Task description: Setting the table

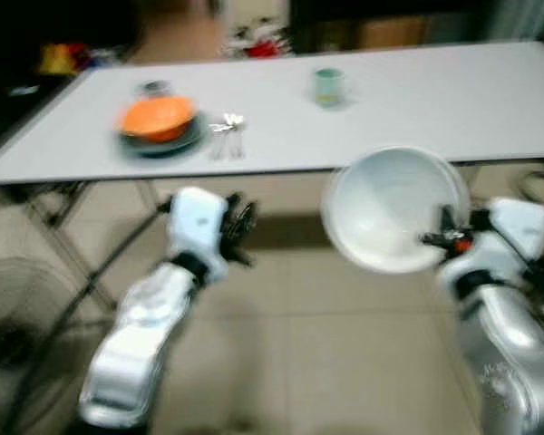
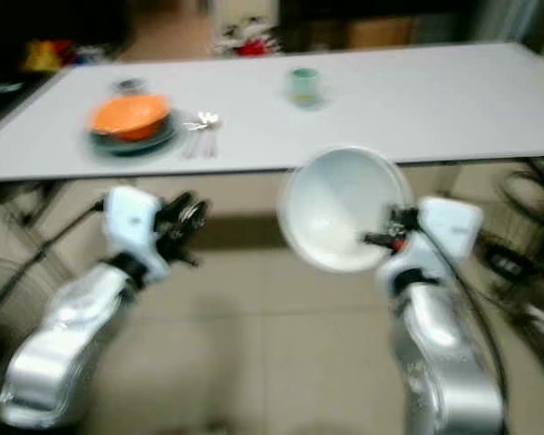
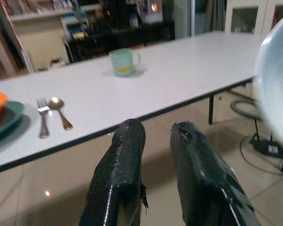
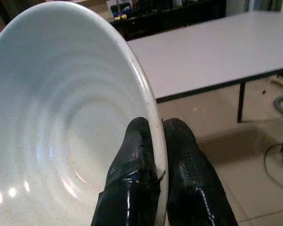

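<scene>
My right gripper [image 4: 156, 123] is shut on the rim of a large white bowl [image 1: 390, 208], which it holds tilted in the air just in front of the white table's [image 1: 435, 100] near edge. On the table's left part an orange bowl [image 1: 156, 116] sits on a dark green plate [image 1: 190, 138]. A fork and spoon [image 1: 228, 127] lie just right of the plate. Farther back stands a pale green mug [image 1: 327, 86]. My left gripper [image 1: 238, 227] hovers in front of the table edge, above table height, shut and holding nothing; its fingers [image 3: 128, 141] point toward the table.
The table's folding legs [image 1: 63, 217] stand under its left end. A round fan [image 1: 9, 335] sits on the tiled floor at lower left. Cables and a power strip [image 2: 517, 263] lie on the floor at right. Dark shelving [image 3: 113, 23] runs behind the table.
</scene>
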Robot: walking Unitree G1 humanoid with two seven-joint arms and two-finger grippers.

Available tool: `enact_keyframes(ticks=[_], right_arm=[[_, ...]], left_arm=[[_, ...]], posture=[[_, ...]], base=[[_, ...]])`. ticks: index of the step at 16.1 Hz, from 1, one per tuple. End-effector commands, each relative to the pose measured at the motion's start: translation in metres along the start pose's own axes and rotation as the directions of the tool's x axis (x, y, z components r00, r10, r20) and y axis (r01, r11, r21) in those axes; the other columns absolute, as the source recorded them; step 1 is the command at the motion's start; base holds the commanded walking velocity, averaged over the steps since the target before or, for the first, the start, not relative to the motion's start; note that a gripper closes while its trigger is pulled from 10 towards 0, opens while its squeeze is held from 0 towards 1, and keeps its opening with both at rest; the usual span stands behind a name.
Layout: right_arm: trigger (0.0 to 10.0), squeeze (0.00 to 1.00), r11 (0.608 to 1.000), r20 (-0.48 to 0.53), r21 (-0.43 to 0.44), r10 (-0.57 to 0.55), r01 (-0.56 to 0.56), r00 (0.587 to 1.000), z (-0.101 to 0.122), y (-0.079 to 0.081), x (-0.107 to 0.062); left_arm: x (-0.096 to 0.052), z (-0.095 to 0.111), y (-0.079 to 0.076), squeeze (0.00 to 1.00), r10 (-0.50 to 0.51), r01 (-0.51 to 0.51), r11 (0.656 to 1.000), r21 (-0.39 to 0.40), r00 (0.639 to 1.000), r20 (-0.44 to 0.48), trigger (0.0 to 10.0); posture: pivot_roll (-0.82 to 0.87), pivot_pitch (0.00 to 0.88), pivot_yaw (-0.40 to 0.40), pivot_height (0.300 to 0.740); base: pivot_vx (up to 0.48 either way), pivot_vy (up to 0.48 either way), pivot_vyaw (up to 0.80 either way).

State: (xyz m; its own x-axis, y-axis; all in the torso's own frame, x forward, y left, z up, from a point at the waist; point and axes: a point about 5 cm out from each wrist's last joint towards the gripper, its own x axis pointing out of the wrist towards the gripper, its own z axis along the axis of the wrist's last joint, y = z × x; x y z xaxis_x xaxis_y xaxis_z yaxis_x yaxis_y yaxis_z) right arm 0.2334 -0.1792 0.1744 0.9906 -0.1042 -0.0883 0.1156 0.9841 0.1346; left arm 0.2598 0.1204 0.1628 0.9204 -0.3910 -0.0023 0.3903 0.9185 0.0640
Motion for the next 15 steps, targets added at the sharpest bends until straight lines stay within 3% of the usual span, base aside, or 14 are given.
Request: enact_keyframes(ticks=[1,15], right_arm=[[10.0,0.00,1.000,0.015,0.005,-0.030,0.030,0.999,0.0043,-0.0065,0.0004],[10.0,0.00,0.997,0.031,0.062,0.043,-0.045,0.999,0.0103,-0.0001,0.0032]], left_arm=[[0.0011,0.0021,-0.0010,0.00,0.000,0.000,1.000,-0.001,1.000,0.005,10.0],[0.0022,0.0019,-0.0024,0.00,0.004,-0.004,1.000,-0.004,1.000,-0.003,10.0]], posture=[[0.02,0.000,0.070,0.740],[0.01,0.000,0.069,0.740]], base=[[0.311,0.000,-0.80],[0.317,0.000,-0.05]])
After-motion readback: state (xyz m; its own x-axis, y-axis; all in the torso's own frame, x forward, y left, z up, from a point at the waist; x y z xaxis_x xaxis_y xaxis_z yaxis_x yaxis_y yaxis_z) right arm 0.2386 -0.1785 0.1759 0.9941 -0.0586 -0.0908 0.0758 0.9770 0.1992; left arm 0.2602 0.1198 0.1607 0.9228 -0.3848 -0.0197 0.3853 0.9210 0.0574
